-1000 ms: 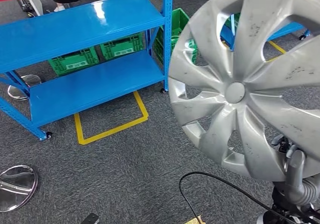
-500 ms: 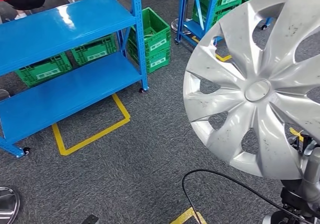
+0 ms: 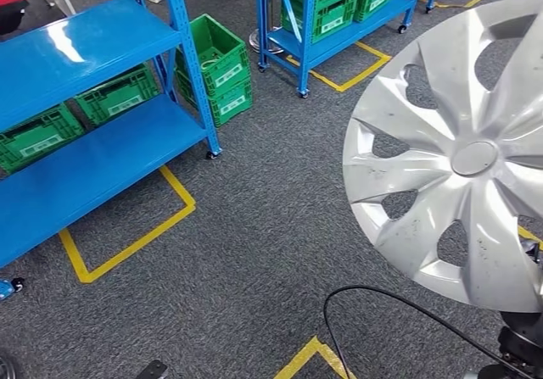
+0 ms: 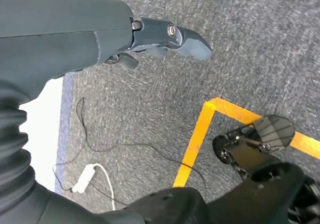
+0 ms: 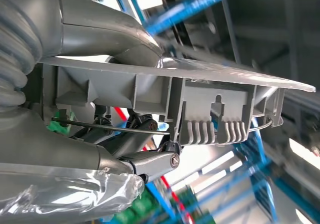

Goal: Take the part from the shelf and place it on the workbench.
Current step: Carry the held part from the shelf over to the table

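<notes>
1. Head view: wheel cover [image 3: 458,158], the silver part, fills the right side of the frame, held up clear of the grey carpet [image 3: 256,243]. The blue shelf [image 3: 83,99] in the upper left has bare boards, with green crates [image 3: 221,65] behind and beside it. So I judge the pick-up done and the carry under way; the placing is left, and no workbench can be seen from here. Yellow floor tape [image 3: 128,243] and a black cable [image 3: 384,298] lie lower in the frame.

2. Left wrist view: left hand [image 4: 151,33] runs along the upper part of the frame above carpet and a yellow tape corner [image 4: 200,134]. Its dark fingers [image 4: 188,41] reach out fairly straight, holding and touching nothing.

3. Right wrist view: right hand [image 5: 124,98] clamps the wheel cover's rim [image 5: 211,101] across the middle of the frame, the thick thumb [image 5: 109,33] pressed on one face and the darker fingers [image 5: 151,161] closed against the ribbed underside. Fingers are narrow, tight on the part.
</notes>
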Action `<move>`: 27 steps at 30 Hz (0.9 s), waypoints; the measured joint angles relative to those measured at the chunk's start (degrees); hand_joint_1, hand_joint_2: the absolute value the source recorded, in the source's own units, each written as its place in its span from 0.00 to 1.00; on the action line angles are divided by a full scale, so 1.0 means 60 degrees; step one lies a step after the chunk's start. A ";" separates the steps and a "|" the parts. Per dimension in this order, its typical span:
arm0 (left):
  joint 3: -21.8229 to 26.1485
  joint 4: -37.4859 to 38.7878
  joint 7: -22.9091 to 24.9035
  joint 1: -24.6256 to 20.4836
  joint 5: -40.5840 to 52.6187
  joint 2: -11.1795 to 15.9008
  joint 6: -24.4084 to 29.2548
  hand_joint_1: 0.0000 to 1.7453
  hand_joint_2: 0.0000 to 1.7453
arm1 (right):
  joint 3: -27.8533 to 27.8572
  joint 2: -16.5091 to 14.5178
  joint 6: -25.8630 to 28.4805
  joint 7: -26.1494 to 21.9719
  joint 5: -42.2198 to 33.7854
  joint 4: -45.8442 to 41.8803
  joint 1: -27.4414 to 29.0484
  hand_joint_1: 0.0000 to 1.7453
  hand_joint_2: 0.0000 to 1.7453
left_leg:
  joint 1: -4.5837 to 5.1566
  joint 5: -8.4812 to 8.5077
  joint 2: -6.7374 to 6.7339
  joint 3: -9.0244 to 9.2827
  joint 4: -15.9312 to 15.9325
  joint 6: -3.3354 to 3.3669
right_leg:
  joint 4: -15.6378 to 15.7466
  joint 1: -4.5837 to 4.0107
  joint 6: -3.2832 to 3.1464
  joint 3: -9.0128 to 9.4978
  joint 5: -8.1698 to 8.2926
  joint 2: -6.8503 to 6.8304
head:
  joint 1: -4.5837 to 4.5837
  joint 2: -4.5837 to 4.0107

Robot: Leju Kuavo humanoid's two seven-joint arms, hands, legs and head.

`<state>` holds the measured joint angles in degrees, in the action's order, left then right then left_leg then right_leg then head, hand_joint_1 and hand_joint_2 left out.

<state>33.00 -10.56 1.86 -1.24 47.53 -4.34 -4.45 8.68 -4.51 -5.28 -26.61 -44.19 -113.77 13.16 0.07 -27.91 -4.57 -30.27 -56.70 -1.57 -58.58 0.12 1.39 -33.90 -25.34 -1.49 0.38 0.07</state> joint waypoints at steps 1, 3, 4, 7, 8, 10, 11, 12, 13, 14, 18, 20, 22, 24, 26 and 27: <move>0.0005 0.0000 0.0000 -0.0008 0.0017 -0.0002 -0.0010 0.00 1.00 | 0.0095 -0.0042 0.0081 -0.0056 -0.0054 -0.0018 0.0004 1.00 1.00 | -0.0014 -0.0191 0.0173 -0.0100 -0.0227 -0.0044 | 0.0022 0.0023 -0.0064 -0.0013 0.0029 0.0080 | -0.0007 0.0000; 0.0015 0.0000 0.0000 0.0007 0.0042 -0.0009 -0.0028 0.00 1.00 | 0.0286 -0.0169 0.0246 -0.0206 -0.0127 -0.0084 0.0009 1.00 1.00 | -0.0028 -0.0819 0.0558 -0.0579 -0.1286 -0.0083 | 0.0040 0.0048 -0.0146 -0.0047 0.0064 0.0248 | -0.0037 0.0000; 0.0024 0.0000 0.0000 0.0027 0.0046 -0.0015 -0.0032 0.00 1.00 | 0.0383 -0.0248 0.0316 -0.0289 -0.0135 -0.0125 0.0019 1.00 1.00 | -0.0027 -0.1111 0.0633 -0.0889 -0.1947 -0.0086 | 0.0040 0.0048 -0.0169 -0.0067 0.0075 0.0348 | -0.0043 0.0000; 0.0057 0.0000 0.0000 0.0064 0.0089 -0.0007 -0.0035 0.00 1.00 | 0.0673 -0.0455 0.0471 -0.0549 -0.0050 -0.0310 0.0113 1.00 1.00 | -0.0033 -0.0986 0.0691 -0.1176 -0.2481 -0.0076 | 0.0035 0.0056 -0.0174 -0.0087 0.0096 0.0696 | -0.0045 0.0000; 0.0065 0.0000 0.0000 0.0060 0.0115 -0.0003 -0.0035 0.00 1.00 | 0.0766 -0.0519 0.0512 -0.0631 -0.0011 -0.0394 0.0146 1.00 1.00 | -0.0047 -0.0635 0.0749 -0.0969 -0.2017 -0.0071 | 0.0028 0.0067 -0.0159 -0.0083 0.0102 0.0811 | -0.0046 0.0000; 0.0071 0.0000 0.0000 0.0052 0.0162 0.0000 -0.0040 0.00 1.00 | 0.0933 -0.0642 0.0584 -0.0797 0.0076 -0.0570 0.0180 1.00 1.00 | -0.0122 -0.0046 0.1117 -0.0419 -0.0804 -0.0069 | -0.0028 0.0067 -0.0089 -0.0126 0.0107 0.1044 | -0.0045 0.0000; 0.0074 0.0000 0.0000 0.0046 0.0179 -0.0001 -0.0046 0.00 1.00 | 0.1013 -0.0695 0.0626 -0.0917 0.0169 -0.0662 0.0192 1.00 1.00 | -0.0152 0.0064 0.1289 -0.0240 -0.0395 -0.0056 | -0.0065 0.0065 -0.0035 -0.0179 0.0117 0.1149 | -0.0043 0.0000; 0.0076 0.0000 0.0000 0.0036 0.0204 -0.0004 -0.0061 0.00 1.00 | 0.1101 -0.0754 0.0682 -0.1090 0.0326 -0.0762 0.0220 1.00 1.00 | -0.0165 0.0073 0.1400 -0.0154 -0.0174 -0.0032 | -0.0090 0.0065 0.0028 -0.0240 0.0136 0.1246 | -0.0045 0.0000; 0.0078 0.0000 0.0000 0.0024 0.0240 -0.0006 -0.0081 0.00 1.00 | 0.1206 -0.0821 0.0761 -0.1309 0.0603 -0.0881 0.0260 1.00 1.00 | -0.0155 0.0037 0.1376 -0.0135 -0.0104 0.0010 | -0.0100 0.0074 0.0090 -0.0291 0.0164 0.1331 | -0.0042 0.0000; 0.0080 0.0000 0.0000 0.0015 0.0291 -0.0017 -0.0106 0.00 1.00 | 0.1368 -0.0916 0.0848 -0.1551 0.1061 -0.1035 0.0293 1.00 1.00 | -0.0152 0.0051 0.1296 -0.0154 -0.0110 0.0068 | -0.0085 0.0096 0.0145 -0.0327 0.0188 0.1384 | -0.0045 0.0000; 0.0086 0.0000 -0.0006 0.0026 0.0544 0.0002 -0.0205 0.00 1.00 | 0.2700 -0.1503 0.1105 -0.2165 0.3773 -0.1986 -0.0031 1.00 1.00 | -0.0158 0.0092 0.0912 -0.0137 -0.0059 0.0284 | -0.1324 0.0057 0.0319 -0.0940 -0.0526 0.0601 | 0.0102 0.0000; 0.0088 0.0000 -0.0007 0.0048 0.0656 0.0021 -0.0255 0.00 1.00 | 0.3454 -0.1704 0.1397 -0.2217 0.5049 -0.2560 -0.0387 1.00 1.00 | -0.0131 0.0073 0.0683 -0.0121 -0.0060 0.0320 | -0.2530 0.0077 0.0372 -0.1484 -0.1021 0.0375 | 0.0117 0.0000; 0.0090 0.0000 -0.0006 0.0043 0.0748 0.0033 -0.0294 0.00 1.00 | 0.4058 -0.1803 0.1994 -0.2182 0.6230 -0.2995 -0.0694 1.00 1.00 | -0.0125 0.0045 0.0459 -0.0074 -0.0060 0.0320 | -0.2664 0.0088 0.0384 -0.1493 -0.0914 0.0303 | 0.0123 0.0000; 0.0099 0.0000 -0.0005 0.0015 0.0816 0.0039 -0.0311 0.00 1.00 | 0.4231 -0.1706 0.3390 -0.2109 0.7338 -0.3181 -0.0774 1.00 1.00 | -0.0123 -0.0011 0.0283 0.0021 -0.0060 0.0285 | -0.1492 0.0082 0.0358 -0.0804 -0.0340 0.0077 | 0.0145 0.0000; 0.0135 0.0000 -0.0004 -0.0003 0.0866 0.0054 -0.0318 0.00 1.00 | 0.3728 -0.1271 0.5407 -0.2128 0.8810 -0.3492 -0.0584 1.00 1.00 | -0.0045 -0.0076 0.0146 0.0094 -0.0067 0.0205 | -0.0414 0.0031 0.0281 -0.0178 -0.0039 -0.0304 | 0.0183 0.0000; 0.0161 0.0000 -0.0005 -0.0006 0.0881 0.0065 -0.0320 0.00 1.00 | 0.3327 -0.1003 0.6258 -0.2163 0.9544 -0.3672 -0.0482 1.00 1.00 | -0.0002 -0.0091 0.0067 0.0110 -0.0064 0.0161 | -0.0195 0.0007 0.0229 -0.0077 -0.0020 -0.0405 | 0.0189 0.0000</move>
<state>33.97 -10.56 1.83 -1.28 52.82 -3.95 -6.37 28.64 -10.53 32.27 -39.59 13.08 -135.80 10.26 0.06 -28.46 -4.17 -29.61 -57.09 -0.60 -59.75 0.16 2.76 -34.36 -25.46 -3.92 1.52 0.07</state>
